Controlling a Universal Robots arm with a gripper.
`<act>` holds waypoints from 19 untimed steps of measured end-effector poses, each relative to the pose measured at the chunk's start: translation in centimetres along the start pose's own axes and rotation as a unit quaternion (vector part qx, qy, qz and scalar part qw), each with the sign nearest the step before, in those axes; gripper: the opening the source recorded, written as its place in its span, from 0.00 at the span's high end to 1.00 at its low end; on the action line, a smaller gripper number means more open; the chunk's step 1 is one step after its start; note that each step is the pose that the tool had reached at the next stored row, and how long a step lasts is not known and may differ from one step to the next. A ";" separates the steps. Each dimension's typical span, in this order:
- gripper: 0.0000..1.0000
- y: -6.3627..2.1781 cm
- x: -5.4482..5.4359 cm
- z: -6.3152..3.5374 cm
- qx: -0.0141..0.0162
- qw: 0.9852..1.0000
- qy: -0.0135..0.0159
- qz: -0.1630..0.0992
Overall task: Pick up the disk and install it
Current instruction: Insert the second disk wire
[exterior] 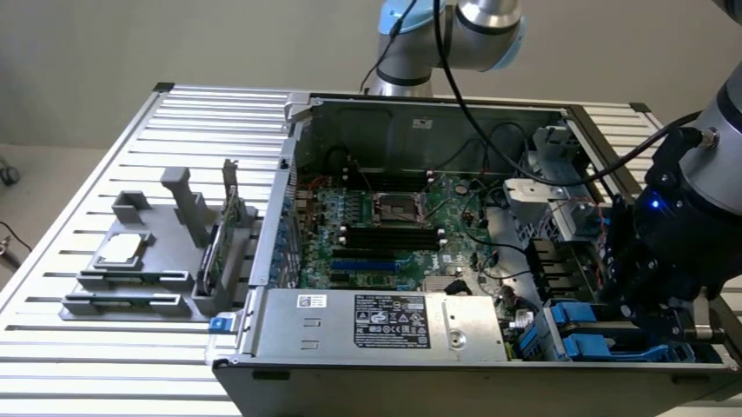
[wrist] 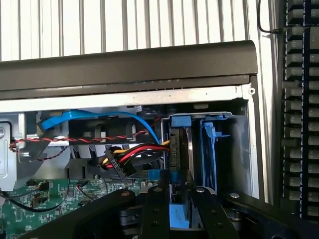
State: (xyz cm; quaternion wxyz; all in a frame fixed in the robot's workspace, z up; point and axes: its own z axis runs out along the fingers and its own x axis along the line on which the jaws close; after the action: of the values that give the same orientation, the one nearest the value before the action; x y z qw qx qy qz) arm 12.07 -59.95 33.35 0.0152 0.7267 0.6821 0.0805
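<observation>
Disk [wrist: 180, 149] in its blue carrier is standing on edge in the drive bay at the corner of one open computer case [exterior: 406, 117], beside one bare blue bracket [wrist: 210, 144] in the next slot. One gripper [wrist: 178, 195] is hovering right over it, its two black fingers [wrist: 154, 209] sitting on either side of the carrier's edge; whether they are pinching it or standing just off it, I cannot tell. One bundle of red, yellow and black wires [wrist: 132, 152] is lying just beside the disk. In the exterior view, one grey fixture [exterior: 145, 261] is sitting on the slatted table [exterior: 69, 347], at the exterior view's left.
</observation>
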 end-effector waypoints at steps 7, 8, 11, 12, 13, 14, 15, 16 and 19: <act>0.75 -0.29 0.1 -0.99 0.000 1.000 0.000 -0.001; 0.75 -0.50 0.1 -1.05 0.000 1.000 0.000 -0.001; 0.75 -0.95 0.0 -1.17 0.000 1.000 0.000 -0.006; 0.75 -1.08 0.0 -1.20 0.001 1.000 0.000 -0.007; 0.75 -1.19 0.1 -1.24 0.001 1.000 0.000 -0.009; 0.75 -1.30 0.1 -1.27 0.001 1.000 0.000 -0.011; 0.75 -1.41 0.2 -1.31 0.001 1.000 0.000 -0.012; 0.75 -1.51 0.2 -1.33 0.001 1.000 0.000 -0.014; 0.75 -1.87 0.4 -1.41 0.002 1.000 -0.001 -0.018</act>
State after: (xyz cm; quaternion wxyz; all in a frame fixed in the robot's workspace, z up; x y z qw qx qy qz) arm 10.05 -59.57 34.53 0.0161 0.7141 0.6954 0.0785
